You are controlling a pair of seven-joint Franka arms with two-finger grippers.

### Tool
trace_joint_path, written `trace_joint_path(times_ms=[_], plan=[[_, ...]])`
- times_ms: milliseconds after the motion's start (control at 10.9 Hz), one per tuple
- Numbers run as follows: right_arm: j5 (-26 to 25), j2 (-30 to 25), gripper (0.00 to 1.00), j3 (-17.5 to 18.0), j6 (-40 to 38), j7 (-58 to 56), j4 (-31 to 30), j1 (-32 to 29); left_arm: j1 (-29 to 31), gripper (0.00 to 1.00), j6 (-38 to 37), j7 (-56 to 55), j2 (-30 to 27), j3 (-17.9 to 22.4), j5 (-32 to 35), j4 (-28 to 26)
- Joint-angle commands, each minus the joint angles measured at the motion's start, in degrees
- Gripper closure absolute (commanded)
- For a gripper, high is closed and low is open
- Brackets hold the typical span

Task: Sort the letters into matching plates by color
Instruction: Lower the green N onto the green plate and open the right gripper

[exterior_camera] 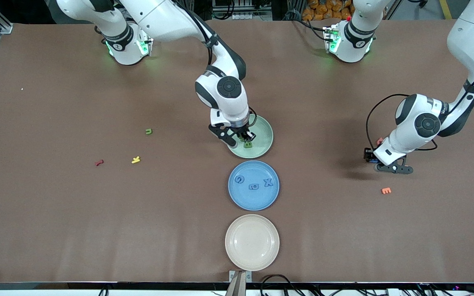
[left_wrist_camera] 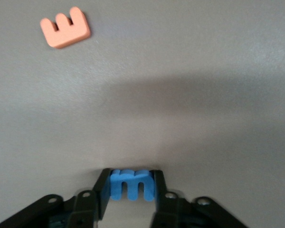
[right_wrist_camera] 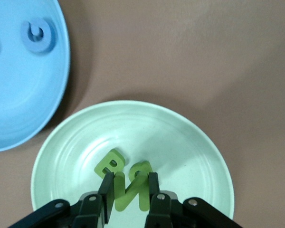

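The right tool (right_wrist_camera: 128,190) was clenched on a green letter (right_wrist_camera: 129,189) just over the mint green plate (right_wrist_camera: 190,142), where two other green letters (right_wrist_camera: 111,164) lay, while the left tool (left_wrist_camera: 131,186) gripped a blue letter (left_wrist_camera: 132,184) low over the counter (exterior_camera: 56,213) toward the left arm's end, near an orange E (left_wrist_camera: 65,28). These letters looked light, stiff and chunky, best pinched across their flat sides as both tools had them. The blue plate (exterior_camera: 237,197) held three blue letters, one reading X (exterior_camera: 268,182); I saw no brand or label anywhere.
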Motion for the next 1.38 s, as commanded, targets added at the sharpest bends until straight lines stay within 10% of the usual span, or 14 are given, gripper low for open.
trace_joint_path(times_ms=[0,461,1289], plan=[[0.0,1.8,0.42,-0.3,0.8,4.1,1.9,0.5,0.6,1.0,0.4,-0.3,0.4,-0.1,1.3,0.0],[0.1,-0.8,0.0,-0.3,0.6,3.2,1.3,-0.2,0.4,1.0,0.2,-3.4,-1.2,-2.2,0.5,0.4],[0.2,-21.0,0.04,5.7,0.0,-20.2,-21.9,-15.0,-11.0,1.0,-0.2,-25.6,0.5,-5.3,-4.4,7.0]])
